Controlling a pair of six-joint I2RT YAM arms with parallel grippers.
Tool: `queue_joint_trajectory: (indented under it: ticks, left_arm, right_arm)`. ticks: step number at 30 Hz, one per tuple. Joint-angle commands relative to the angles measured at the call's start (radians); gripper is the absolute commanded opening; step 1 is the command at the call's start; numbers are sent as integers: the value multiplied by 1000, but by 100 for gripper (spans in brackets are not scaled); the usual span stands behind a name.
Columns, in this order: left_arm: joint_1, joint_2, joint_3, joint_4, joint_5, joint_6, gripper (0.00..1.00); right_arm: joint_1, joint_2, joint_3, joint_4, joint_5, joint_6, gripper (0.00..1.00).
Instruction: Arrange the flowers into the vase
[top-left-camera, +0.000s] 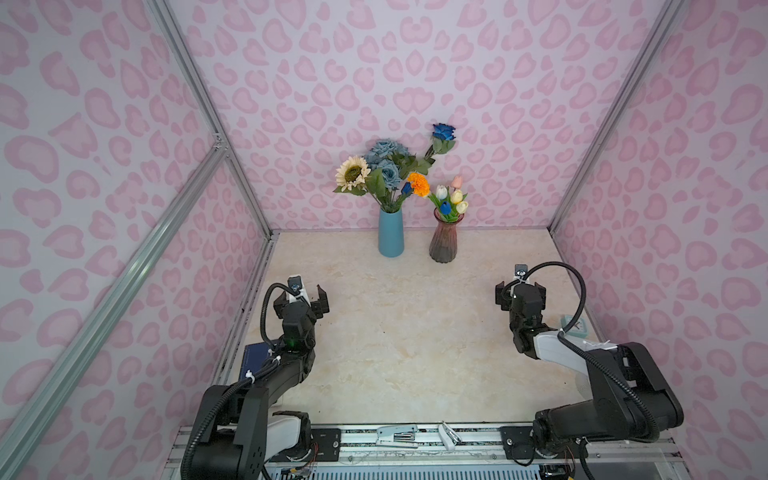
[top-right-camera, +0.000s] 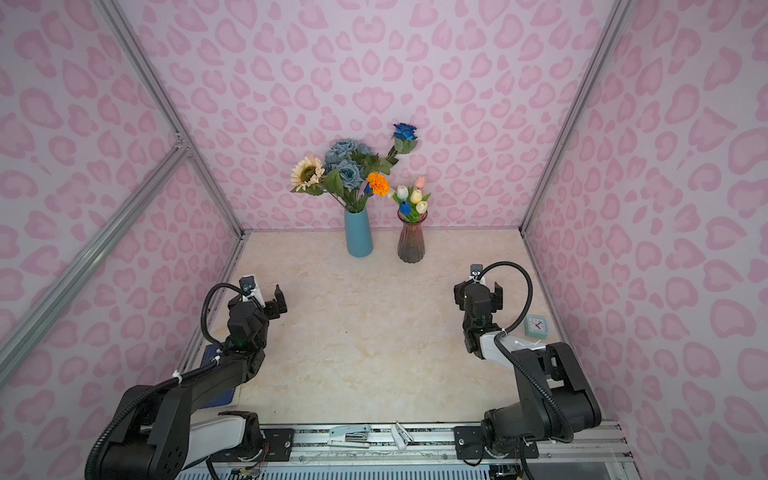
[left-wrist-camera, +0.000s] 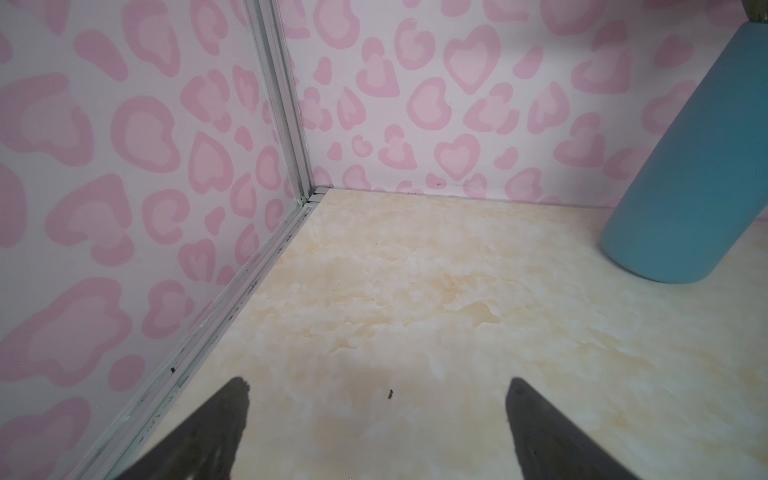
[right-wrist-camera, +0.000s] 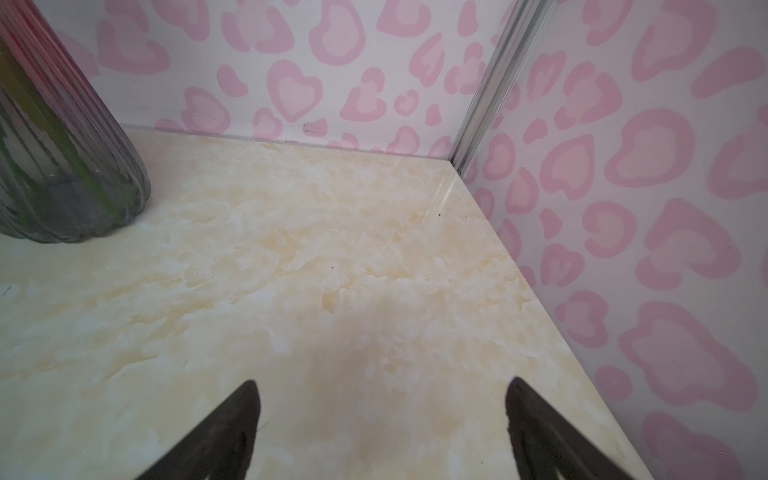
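Flowers (top-left-camera: 386, 174) stand in the blue vase (top-left-camera: 391, 235), tulips (top-left-camera: 451, 199) in the ribbed glass vase (top-left-camera: 443, 245), at the back wall. They are well apart from the left gripper (left-wrist-camera: 376, 386) and right gripper (right-wrist-camera: 382, 386) — both with jaws spread, empty, over the table (top-left-camera: 415, 332).

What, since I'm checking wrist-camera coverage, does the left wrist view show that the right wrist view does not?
Only the left wrist view: the blue vase and the left gripper, open and empty. Only the right wrist view: the ribbed glass vase with green stems inside, and the right gripper, open and empty. Both: the marbled table, pink heart-patterned walls and a metal corner post.
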Motion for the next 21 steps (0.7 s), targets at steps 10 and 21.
queue_joint_trajectory:
  ticks: [10, 21]
  left_arm:
    - [2, 149, -81, 316, 153, 67, 96]
    - [131, 238, 47, 170, 331, -26, 96]
  right_arm:
    - [-23, 102, -309, 657, -108, -31, 93]
    - [-204, 94, -135, 286, -398, 89, 98]
